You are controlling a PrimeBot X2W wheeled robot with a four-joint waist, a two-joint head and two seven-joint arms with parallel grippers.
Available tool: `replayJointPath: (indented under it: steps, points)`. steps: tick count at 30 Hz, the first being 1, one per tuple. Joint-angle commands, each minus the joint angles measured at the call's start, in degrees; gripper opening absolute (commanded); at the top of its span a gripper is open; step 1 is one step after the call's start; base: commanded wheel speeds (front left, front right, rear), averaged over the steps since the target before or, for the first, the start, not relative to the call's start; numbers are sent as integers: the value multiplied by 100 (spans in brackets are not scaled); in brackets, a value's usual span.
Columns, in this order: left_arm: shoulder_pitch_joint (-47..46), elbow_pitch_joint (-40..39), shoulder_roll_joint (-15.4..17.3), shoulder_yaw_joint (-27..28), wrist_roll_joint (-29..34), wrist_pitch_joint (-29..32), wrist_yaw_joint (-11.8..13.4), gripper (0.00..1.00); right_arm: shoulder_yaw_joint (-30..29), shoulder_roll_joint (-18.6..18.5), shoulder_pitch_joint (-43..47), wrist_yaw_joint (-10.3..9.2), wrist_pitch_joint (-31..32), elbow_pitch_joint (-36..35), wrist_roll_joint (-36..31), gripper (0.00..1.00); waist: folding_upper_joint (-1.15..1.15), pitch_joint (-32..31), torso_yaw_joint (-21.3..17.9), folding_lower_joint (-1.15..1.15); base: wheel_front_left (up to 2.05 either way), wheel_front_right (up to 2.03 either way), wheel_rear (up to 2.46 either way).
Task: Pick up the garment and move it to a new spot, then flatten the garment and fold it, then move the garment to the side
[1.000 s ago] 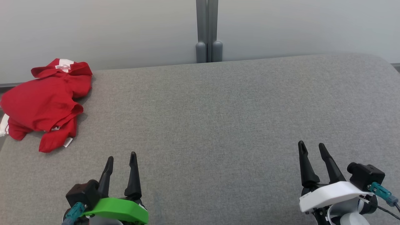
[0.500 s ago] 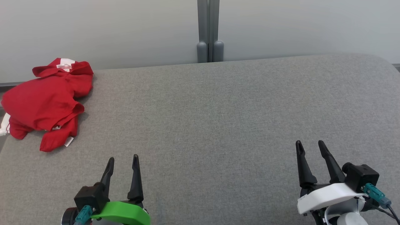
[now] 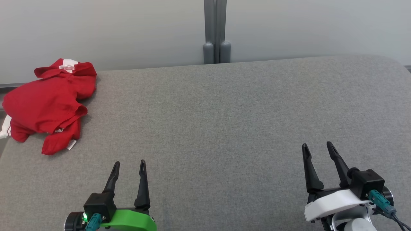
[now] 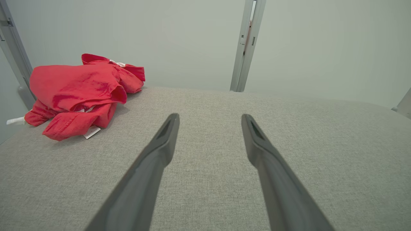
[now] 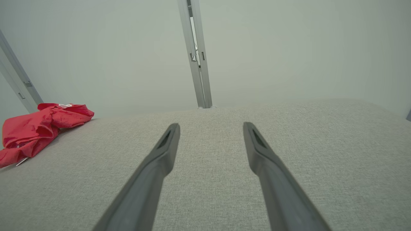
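Nothing legible — the label on the garment is blurred.

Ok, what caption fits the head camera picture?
Crumpled red garment at the grey surface's far left; left gripper and right gripper open and empty.

The crumpled red cloth garment at the far left corner looks soft and matt — the flat grey table top is coarse woven fabric. The left gripper has long dark fingers of matt plastic and a smooth green shell.
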Motion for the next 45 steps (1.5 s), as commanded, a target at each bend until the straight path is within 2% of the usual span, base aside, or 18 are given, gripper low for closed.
replayJointPath:
  steps: [1, 15, 35, 40, 45]
  points:
    - [43, -5, 41, -7, 124, -58, 31, 100, 11, -27, 64, 2, -69, -55, -132, 100, 0, -1, 2, 0, 0, 0, 0]
    - [88, -34, 45, -119, 607, -206, 98, 100, 76, -30, 97, 1, -204, -8, -607, 100, 0, 2, 20, 0, 0, 0, 0]
    - [35, 24, 43, -90, 477, -187, 83, 100, 28, -30, 58, 1, -196, 109, -498, 100, 0, 22, 66, 0, 0, 0, 0]
    - [-54, 36, 44, -101, 487, -187, 72, 100, -5, -28, 87, 1, -196, 39, -502, 100, 0, 16, 302, 0, 0, 0, 0]
    - [-114, 45, 43, -123, 526, -186, 59, 100, -75, -26, 105, 1, -196, -17, -487, 100, 0, 5, 869, 0, 0, 0, 0]
